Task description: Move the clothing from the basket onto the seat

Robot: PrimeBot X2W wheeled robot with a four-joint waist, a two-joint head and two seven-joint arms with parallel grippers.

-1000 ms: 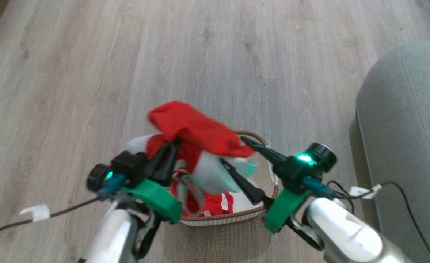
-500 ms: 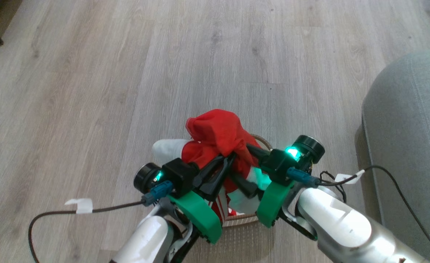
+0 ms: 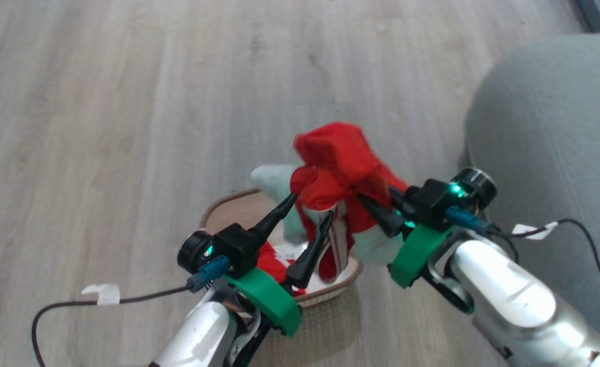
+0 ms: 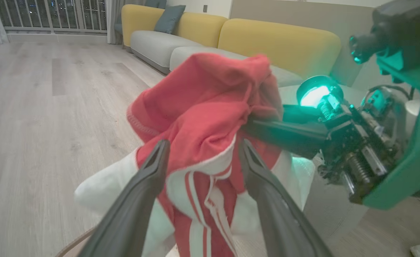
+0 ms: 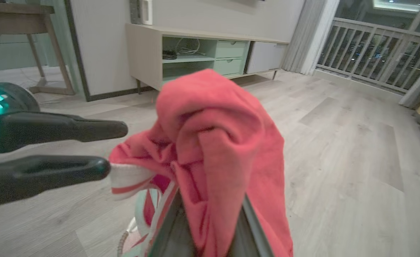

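in basket (image 3: 218, 203): red-white clothing (image 3: 271, 260) | garment (image 3: 338, 163): lifted, hanging lengthwise downward above basket | left gripper (image 3: 311, 205): spread | right gripper (image 3: 376, 196): pinching garment

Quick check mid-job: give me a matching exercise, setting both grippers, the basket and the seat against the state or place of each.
1. left gripper
2. right gripper
3. basket
4. seat

A. shut on the lifted clothing
B. grey-green, at the head view's right
C. open, one finger on either side of the hanging clothing
D. on the wood floor, some clothing inside

Pairs: 1-C, 2-A, 3-D, 4-B
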